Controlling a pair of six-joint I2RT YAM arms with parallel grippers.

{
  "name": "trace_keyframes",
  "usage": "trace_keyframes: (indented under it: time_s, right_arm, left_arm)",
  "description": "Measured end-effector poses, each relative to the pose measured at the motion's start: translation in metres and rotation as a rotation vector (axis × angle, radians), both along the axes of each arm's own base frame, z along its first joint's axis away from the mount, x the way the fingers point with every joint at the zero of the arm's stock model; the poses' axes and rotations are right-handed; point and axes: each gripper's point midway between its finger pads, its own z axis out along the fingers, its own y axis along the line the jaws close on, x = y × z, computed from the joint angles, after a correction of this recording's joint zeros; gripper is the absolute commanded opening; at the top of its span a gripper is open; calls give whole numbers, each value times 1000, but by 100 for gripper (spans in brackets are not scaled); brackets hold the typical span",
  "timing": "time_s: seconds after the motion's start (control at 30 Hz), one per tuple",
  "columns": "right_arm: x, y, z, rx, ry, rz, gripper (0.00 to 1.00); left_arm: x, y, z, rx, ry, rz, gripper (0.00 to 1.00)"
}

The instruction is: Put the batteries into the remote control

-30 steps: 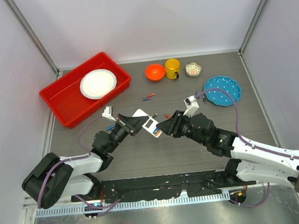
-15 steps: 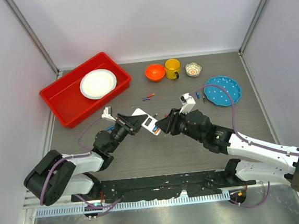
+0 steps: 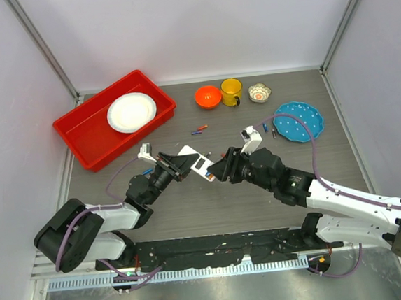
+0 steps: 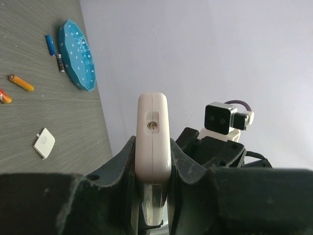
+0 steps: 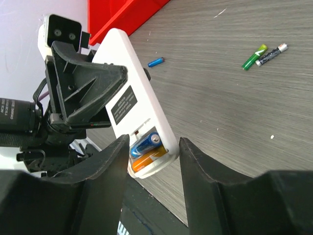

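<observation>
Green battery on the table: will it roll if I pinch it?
Probably rolls: the green battery is a thin cylinder lying flat on the table. Likely light, being so small. A black battery close beside it may shift too.

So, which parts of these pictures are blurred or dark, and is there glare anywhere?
Top external view: even, soft light, faint shadows, all sharp. Left wrist view: the left fingers are a dark blur, while the remote control between them is sharp. Right wrist view: the right fingers are dark and soft, but the two batteries in the remote are crisp. No strong glare anywhere.
</observation>
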Motion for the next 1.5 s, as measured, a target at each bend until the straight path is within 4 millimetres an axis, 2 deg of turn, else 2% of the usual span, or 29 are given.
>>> trace_keyframes:
  time_s: [0.2,0.3,0.6,1.03,1.33,1.5]
  right_arm:
    - [-6,1,-4,-4,27,18,57]
    - [-7,0,0,15,31,14,59]
    - [0,-19,15,178,64,-66,58]
    - [9,-28,-9,339,189,-132,57]
    - [9,-21,4,456,200,-106,57]
    - [8,-15,3,476,224,-82,56]
  left_arm:
    - [1,-1,-4,12,3,3,0]
    - [2,0,-4,14,-1,7,0]
    - [3,1,-1,11,-11,20,0]
    - [3,2,0,14,-19,24,0]
    - [4,2,-1,27,-29,26,0]
    - [3,2,-1,27,-31,27,0]
